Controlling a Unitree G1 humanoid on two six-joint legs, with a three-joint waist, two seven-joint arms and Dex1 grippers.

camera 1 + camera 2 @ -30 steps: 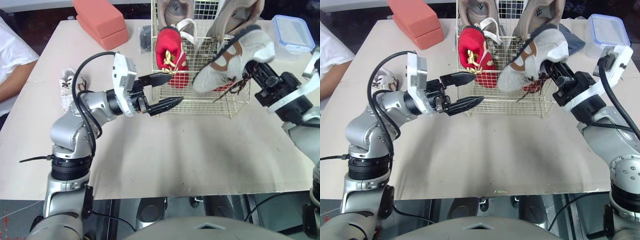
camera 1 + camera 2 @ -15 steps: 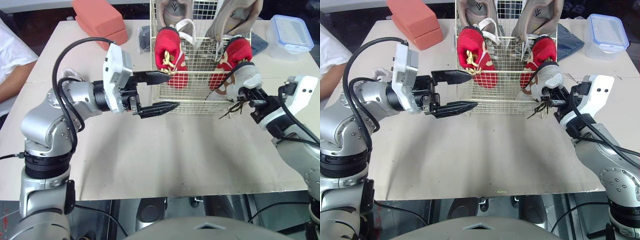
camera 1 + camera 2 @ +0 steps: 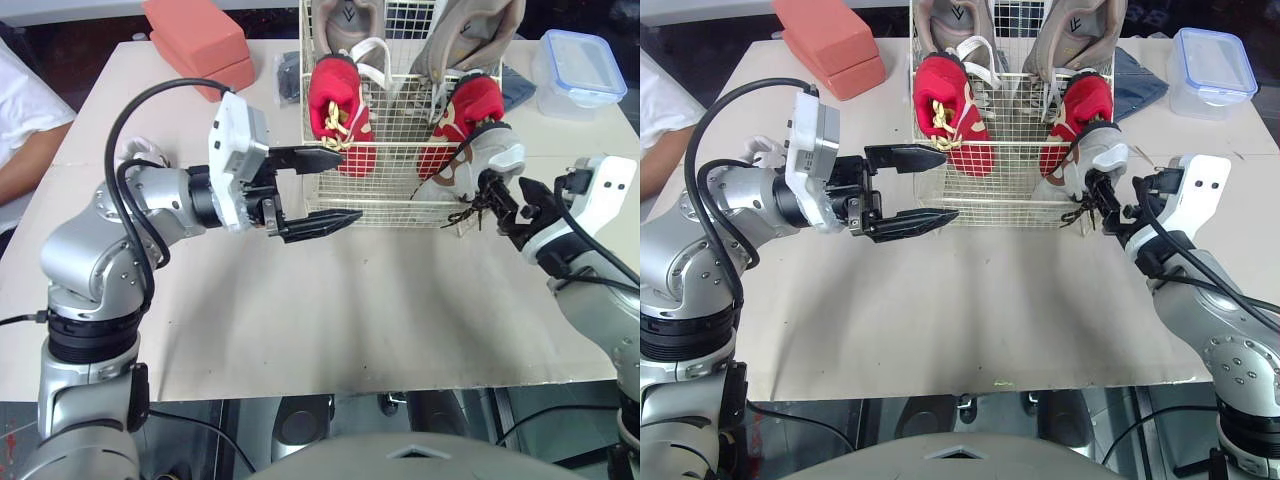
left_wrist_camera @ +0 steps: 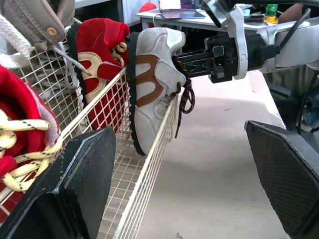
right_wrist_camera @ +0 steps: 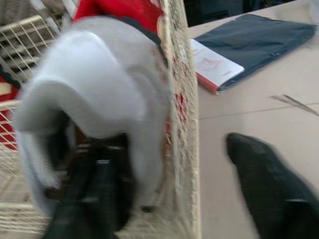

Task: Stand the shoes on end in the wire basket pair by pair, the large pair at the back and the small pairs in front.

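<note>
Table (image 3: 300, 300) | grey shoe (image 3: 490, 158) lowered into basket (image 3: 385, 205) | right hand (image 3: 505, 195) apparently opened

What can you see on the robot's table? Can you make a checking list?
Surface: beige table, no spills seen.
Job's things: wire basket holds two large beige shoes at the back, two red shoes in front; grey-and-brown shoe on end at its front right corner; small white shoe on the table beside the left arm.
Clutter: red box, lidded plastic tub, dark folder.
Grippers: left gripper open, empty, before the basket; right gripper open at the grey-and-brown shoe.
Cables: black cable loops over each arm.
Surroundings: person's white sleeve at the left edge.
</note>
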